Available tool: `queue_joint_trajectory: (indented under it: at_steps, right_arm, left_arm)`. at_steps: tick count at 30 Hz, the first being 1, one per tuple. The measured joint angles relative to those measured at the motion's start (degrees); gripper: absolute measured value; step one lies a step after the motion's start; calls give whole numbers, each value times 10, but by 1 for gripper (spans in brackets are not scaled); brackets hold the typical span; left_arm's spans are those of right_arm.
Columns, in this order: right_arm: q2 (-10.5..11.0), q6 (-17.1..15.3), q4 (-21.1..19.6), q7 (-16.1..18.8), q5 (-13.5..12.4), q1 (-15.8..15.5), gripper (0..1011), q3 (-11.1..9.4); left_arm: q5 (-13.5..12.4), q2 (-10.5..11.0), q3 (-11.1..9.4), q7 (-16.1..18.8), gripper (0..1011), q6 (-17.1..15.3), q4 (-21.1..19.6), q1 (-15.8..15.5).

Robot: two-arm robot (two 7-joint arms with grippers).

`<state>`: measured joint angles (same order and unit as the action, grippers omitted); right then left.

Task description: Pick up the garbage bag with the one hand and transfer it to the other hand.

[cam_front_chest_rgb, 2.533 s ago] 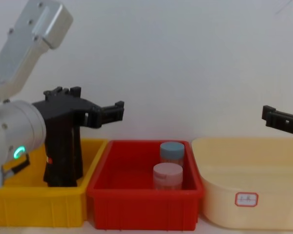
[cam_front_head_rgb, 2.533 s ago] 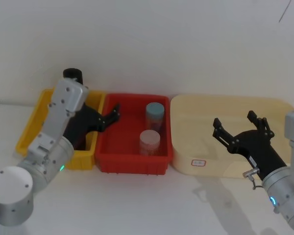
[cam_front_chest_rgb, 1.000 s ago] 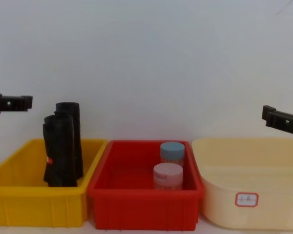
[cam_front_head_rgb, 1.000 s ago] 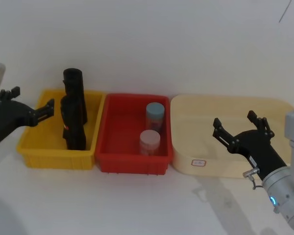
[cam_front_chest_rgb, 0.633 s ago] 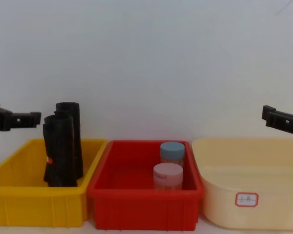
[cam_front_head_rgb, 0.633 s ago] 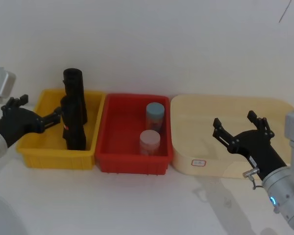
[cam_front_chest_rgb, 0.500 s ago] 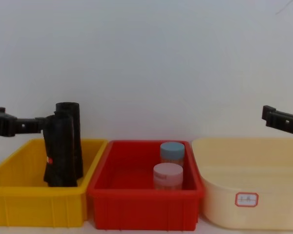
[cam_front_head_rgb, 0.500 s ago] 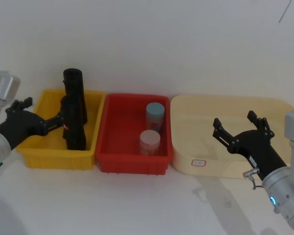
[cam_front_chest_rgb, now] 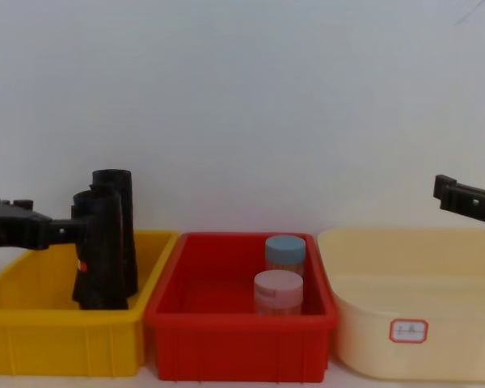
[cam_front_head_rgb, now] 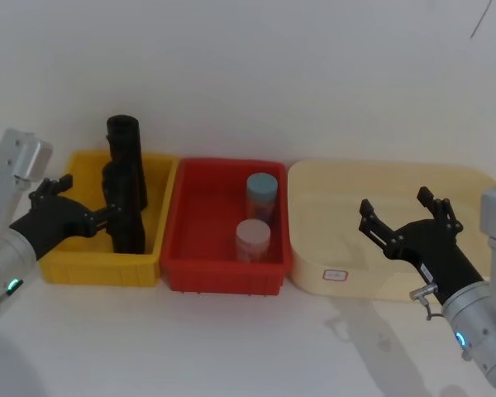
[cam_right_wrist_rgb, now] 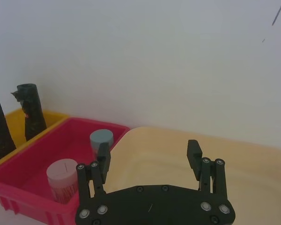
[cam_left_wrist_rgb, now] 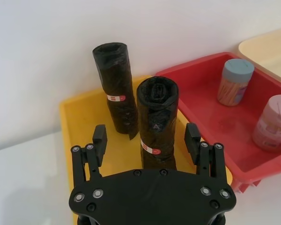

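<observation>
White wall (cam_left_wrist_rgb: 178, 28); left hand (cam_left_wrist_rgb: 146, 132) beside garbage bag (cam_left_wrist_rgb: 157, 117), label (cam_left_wrist_rgb: 151, 150) unreadable; right hand (cam_front_head_rgb: 395, 203) idle.

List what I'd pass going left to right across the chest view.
left tool → garbage bags → jars → right tool

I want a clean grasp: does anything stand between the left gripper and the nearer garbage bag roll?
Nothing visible does. The open left gripper faces the garbage bag, lined up between its fingers. The second roll stands behind it in the yellow bin, not between. The right gripper hovers over the cream tub.
</observation>
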<state>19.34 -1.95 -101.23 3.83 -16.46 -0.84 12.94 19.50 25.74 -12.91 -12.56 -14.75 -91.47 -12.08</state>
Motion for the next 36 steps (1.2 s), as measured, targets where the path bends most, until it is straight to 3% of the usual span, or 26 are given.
queue_joint_trajectory:
  at_steps: [19, 36]
  right_arm:
    - [0, 0, 0, 0, 0, 0, 999, 0]
    - [0, 0, 0, 0, 0, 0, 1000, 0]
  left_arm:
    - [-25, -46, -28, 1, 1001, 10, 66, -50]
    - [-45, -66, -31, 19, 1001, 12, 99, -60]
